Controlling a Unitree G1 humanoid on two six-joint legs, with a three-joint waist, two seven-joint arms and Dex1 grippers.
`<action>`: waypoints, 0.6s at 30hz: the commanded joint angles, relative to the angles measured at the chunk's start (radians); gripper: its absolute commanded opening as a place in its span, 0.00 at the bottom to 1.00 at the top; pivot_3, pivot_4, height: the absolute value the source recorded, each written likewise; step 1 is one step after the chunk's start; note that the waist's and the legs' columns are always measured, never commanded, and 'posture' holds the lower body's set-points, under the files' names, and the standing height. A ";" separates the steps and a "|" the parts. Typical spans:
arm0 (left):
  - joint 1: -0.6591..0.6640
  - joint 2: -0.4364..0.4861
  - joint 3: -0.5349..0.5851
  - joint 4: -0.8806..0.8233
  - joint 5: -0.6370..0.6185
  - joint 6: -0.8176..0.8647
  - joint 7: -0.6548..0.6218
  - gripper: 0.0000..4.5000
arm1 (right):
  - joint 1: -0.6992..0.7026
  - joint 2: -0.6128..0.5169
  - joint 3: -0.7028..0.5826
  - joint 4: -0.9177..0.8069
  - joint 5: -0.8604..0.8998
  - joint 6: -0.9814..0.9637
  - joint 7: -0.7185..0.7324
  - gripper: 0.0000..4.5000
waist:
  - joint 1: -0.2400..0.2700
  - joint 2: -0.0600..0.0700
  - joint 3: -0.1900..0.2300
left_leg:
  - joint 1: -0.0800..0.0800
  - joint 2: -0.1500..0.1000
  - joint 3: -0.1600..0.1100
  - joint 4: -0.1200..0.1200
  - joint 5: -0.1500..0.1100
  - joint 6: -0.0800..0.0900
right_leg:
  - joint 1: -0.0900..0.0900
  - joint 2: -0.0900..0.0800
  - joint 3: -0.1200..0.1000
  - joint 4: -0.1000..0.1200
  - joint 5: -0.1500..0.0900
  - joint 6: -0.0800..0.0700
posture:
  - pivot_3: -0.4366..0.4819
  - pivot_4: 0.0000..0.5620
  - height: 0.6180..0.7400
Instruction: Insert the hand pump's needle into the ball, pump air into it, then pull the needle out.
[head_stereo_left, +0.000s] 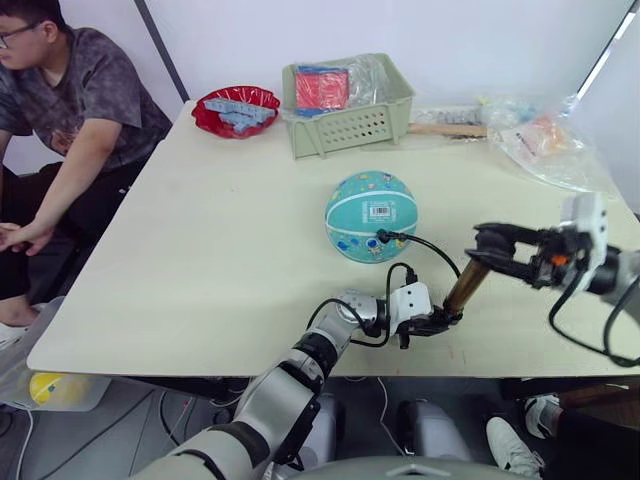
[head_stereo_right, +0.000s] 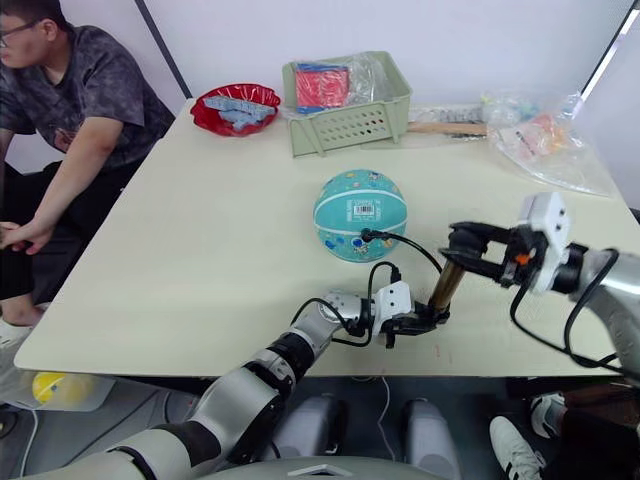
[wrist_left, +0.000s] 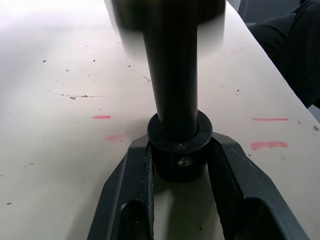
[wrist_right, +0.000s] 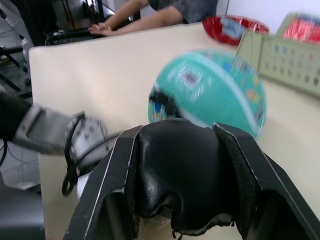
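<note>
Two grippers: both hold the hand pump (head_stereo_left: 466, 286), which stands tilted near the table's (head_stereo_left: 200, 260) front edge.
Left gripper (head_stereo_left: 440, 322): fingers clamped on the pump's black lower end cap, bracing it at the tabletop.
Right gripper (head_stereo_left: 487, 243): fingers closed round the black handle at the pump's top.
Hose (head_stereo_left: 430, 246): thin, black, arcing from the pump to the ball.
Needle: its black fitting (head_stereo_left: 382, 237) sits against the ball's near side; the pin itself is too small to make out.
Ball (head_stereo_left: 370, 215): teal, resting free mid-table, just beyond the pump.
Beyond: green basket (head_stereo_left: 345, 105), red bowl (head_stereo_left: 236, 108), seated person (head_stereo_left: 70, 110).
Risk: the unheld ball may roll during pumping, tugging the hose and bending or freeing the needle.
</note>
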 joint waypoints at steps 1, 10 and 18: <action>0.042 0.016 -0.042 0.061 0.058 0.032 -0.013 0.24 | -0.090 -0.056 -0.128 -0.034 0.105 0.051 -0.010 0.36 | 0.000 0.002 0.001 | 0.000 0.000 0.000 0.000 0.000 0.000 | 0.000 0.000 0.000 0.000 0.000 0.000 | 0.48 0.27 0.98; 0.042 0.016 -0.042 0.064 0.059 0.031 -0.010 0.24 | -0.233 -0.144 -0.206 0.015 0.180 0.136 -0.018 0.36 | -0.002 0.003 0.002 | 0.000 0.000 0.001 0.000 0.000 0.000 | 0.000 -0.001 0.001 0.000 0.000 0.000 | 0.48 0.27 0.98; 0.039 0.017 -0.038 0.065 0.057 0.031 -0.009 0.24 | -0.183 -0.127 -0.178 -0.006 0.144 0.135 -0.013 0.36 | 0.000 0.001 0.004 | -0.002 0.000 0.001 0.000 0.000 0.000 | -0.001 -0.001 0.001 0.000 0.000 0.000 | 0.48 0.27 0.98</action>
